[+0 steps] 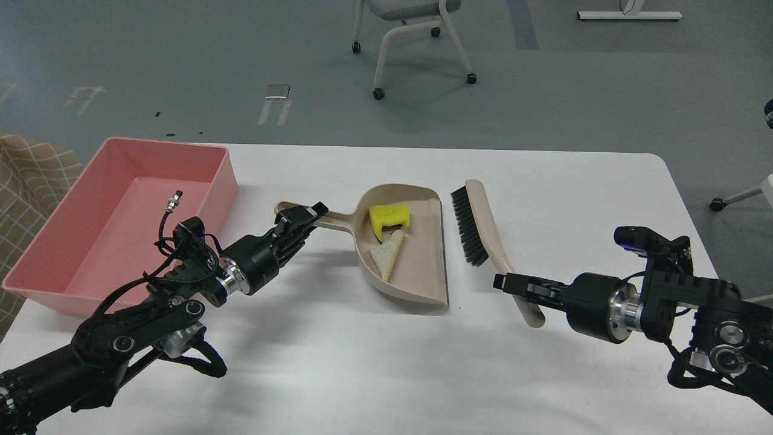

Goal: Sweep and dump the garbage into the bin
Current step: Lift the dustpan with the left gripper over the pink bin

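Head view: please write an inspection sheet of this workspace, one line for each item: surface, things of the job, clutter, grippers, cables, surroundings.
Surface: white table, no spill seen.
Job's things: yellow sponge piece and off-white strip both lie inside the beige dustpan; pink bin at the table's left edge, no scraps seen in it; brush is held up off the table, right of the dustpan.
Clutter: nothing seen.
Grippers: left gripper is at the dustpan handle, grip cannot be told; right gripper is at the brush handle's near end, gripping it.
Cables: black cable with a metal plug loops up from the left arm.
Surroundings: grey floor, wheeled chair behind the table, checked fabric at left.
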